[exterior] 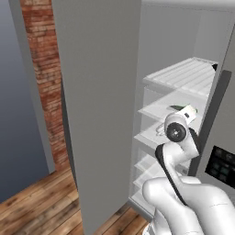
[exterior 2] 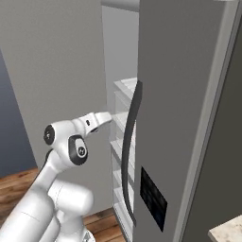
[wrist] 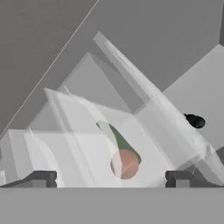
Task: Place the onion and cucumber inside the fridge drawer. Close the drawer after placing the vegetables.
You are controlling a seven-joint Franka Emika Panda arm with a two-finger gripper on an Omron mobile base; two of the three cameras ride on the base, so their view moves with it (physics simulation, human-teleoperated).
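Gripper (wrist: 111, 178) spread wide, holding nothing, tips at 7 and 5 o'clock in hand view. Between them, behind clear fridge drawer (wrist: 78, 131) walls: onion (wrist: 124, 164) touching cucumber (wrist: 117, 139), long axis running 11 to 5 o'clock. Small black object (wrist: 195, 121) at 3 o'clock. Fridge door (exterior: 98, 101) swung open, white ribbed shelves (exterior: 183, 75) exposed.

We see a grey fridge (exterior: 183, 27) with its big left door (exterior: 98, 105) swung wide open, right door (exterior 2: 184, 108) shut. White ribbed shelves (exterior: 186, 75) stack up inside the fridge. A dark curved handle (exterior 2: 130, 151) runs down the right door, and a black panel (exterior 2: 152, 198) sits beside it on the door's front. Brick wall (exterior: 46, 82) stands behind the open door, and a wood plank floor (exterior: 41, 206) lies beneath. Pale stone countertop corner (exterior 2: 229, 231) shows far right. In the hand view, a small black object (wrist: 195, 121) rests on a grey surface.
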